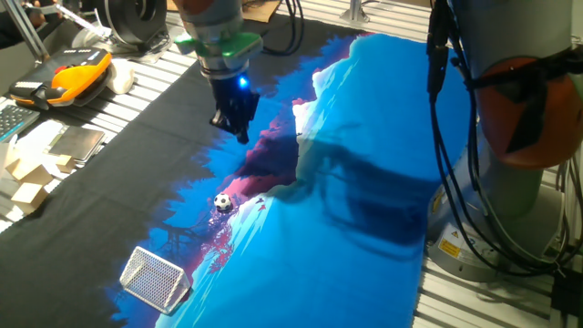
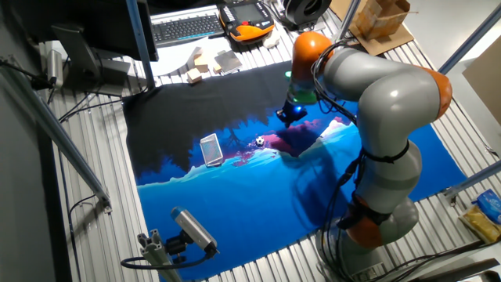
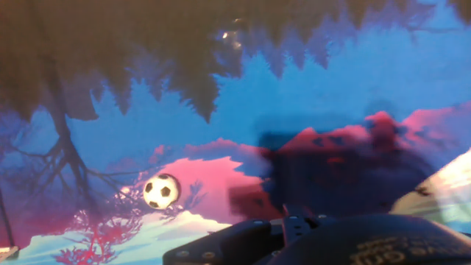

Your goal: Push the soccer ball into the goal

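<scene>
The soccer ball point(image 1: 223, 202) is a tiny white ball with black patches that lies on the blue and pink printed mat. It also shows in the other fixed view point(image 2: 259, 142) and at lower left in the hand view point(image 3: 161, 191). The goal point(image 1: 155, 278) is a small white wire-mesh wedge that stands on the mat's blue print near the black part, a short way beyond the ball, and also shows in the other fixed view point(image 2: 211, 149). My gripper point(image 1: 240, 133) hangs above the mat, behind the ball on the side away from the goal, with its fingers together and empty. It also shows in the other fixed view point(image 2: 291, 116).
An orange teach pendant point(image 1: 73, 75), wooden blocks point(image 1: 23, 178) and a keyboard point(image 2: 188, 27) lie on the slatted table beyond the black end of the mat. The arm's grey base point(image 2: 383, 211) stands by the mat's edge. A camera on a bracket point(image 2: 192, 229) sits near the front.
</scene>
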Controlling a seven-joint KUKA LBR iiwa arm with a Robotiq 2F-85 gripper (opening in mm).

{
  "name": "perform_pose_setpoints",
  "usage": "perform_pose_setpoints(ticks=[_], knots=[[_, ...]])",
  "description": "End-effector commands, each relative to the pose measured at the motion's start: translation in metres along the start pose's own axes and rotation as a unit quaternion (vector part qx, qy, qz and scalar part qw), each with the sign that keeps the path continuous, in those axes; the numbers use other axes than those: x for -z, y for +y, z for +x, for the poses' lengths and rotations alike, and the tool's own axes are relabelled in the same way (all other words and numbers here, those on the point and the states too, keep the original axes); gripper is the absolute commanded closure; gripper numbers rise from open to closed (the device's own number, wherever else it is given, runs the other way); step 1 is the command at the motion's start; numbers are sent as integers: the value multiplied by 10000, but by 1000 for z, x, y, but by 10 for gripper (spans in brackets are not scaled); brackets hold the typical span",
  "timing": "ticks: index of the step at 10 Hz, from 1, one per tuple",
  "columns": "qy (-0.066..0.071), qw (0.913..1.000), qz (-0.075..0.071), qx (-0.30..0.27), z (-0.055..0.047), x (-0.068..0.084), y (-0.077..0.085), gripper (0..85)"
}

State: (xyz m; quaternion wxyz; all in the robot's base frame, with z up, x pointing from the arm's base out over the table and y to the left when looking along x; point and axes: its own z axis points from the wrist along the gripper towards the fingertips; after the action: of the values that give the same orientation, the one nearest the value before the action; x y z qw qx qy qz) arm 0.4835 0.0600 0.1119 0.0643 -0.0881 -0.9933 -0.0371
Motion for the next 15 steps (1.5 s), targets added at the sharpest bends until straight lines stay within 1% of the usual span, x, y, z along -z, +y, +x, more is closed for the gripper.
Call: perform_pose_setpoints(ticks=[1, 2, 4, 5, 7, 9, 10, 11, 12, 13, 14, 15], knots=[[-10, 10000, -2, -7, 0, -12, 2, 850], [-16, 10000, 37, 1, -1, -23, 4, 850], [-17, 9997, 211, 100, 0, -34, 6, 850], [-5, 9997, 192, 122, 0, -39, 6, 850], [5, 9997, 198, 167, 0, -40, 6, 850], [8, 10000, 46, 61, 0, -40, 6, 850], [-32, 9999, 94, 25, 0, -40, 6, 850], [-47, 10000, 20, -66, 0, -40, 6, 850], [-60, 9999, 38, -103, 0, -40, 6, 850], [-127, 9997, 162, -101, 0, -40, 6, 850], [-176, 9996, 185, -99, 0, -40, 6, 850], [-175, 9997, 101, -98, 0, -40, 6, 850]])
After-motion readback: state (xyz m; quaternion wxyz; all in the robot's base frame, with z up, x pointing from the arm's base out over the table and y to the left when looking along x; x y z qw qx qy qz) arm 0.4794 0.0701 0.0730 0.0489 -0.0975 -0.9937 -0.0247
